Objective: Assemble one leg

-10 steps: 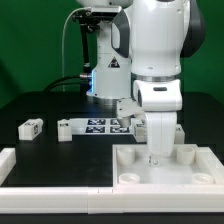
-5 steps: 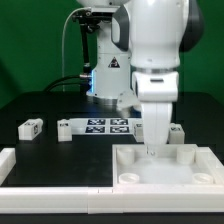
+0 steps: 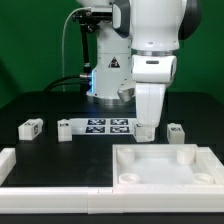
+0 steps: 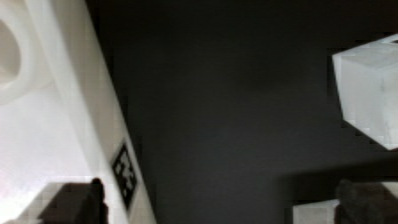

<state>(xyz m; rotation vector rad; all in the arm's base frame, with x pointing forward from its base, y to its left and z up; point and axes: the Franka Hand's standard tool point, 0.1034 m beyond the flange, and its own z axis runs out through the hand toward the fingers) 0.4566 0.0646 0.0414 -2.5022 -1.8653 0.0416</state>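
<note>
Four small white legs with tags lie on the black table: one at the exterior view's left (image 3: 31, 127), one beside the marker board (image 3: 64, 129), one just under my gripper, one at the right (image 3: 177, 131). The large white panel (image 3: 150, 176) with round sockets lies in front. My gripper (image 3: 146, 128) hangs just behind the panel's back edge, between the marker board and the right leg. In the wrist view the gripper (image 4: 217, 205) is open and empty, with bare black table between its dark fingertips (image 4: 71, 205). A white block (image 4: 374, 90), probably a leg, lies to one side.
The marker board (image 3: 108, 126) lies behind the panel. A white raised rim (image 3: 12, 163) runs along the front at the exterior view's left. In the wrist view a broad white surface (image 4: 45, 110) carries a tag at its edge; I cannot tell if it is the panel or the marker board.
The gripper has risen from over the panel's socket area and moved back, away from the panel, with nothing in it. The legs and the panel have not moved.
</note>
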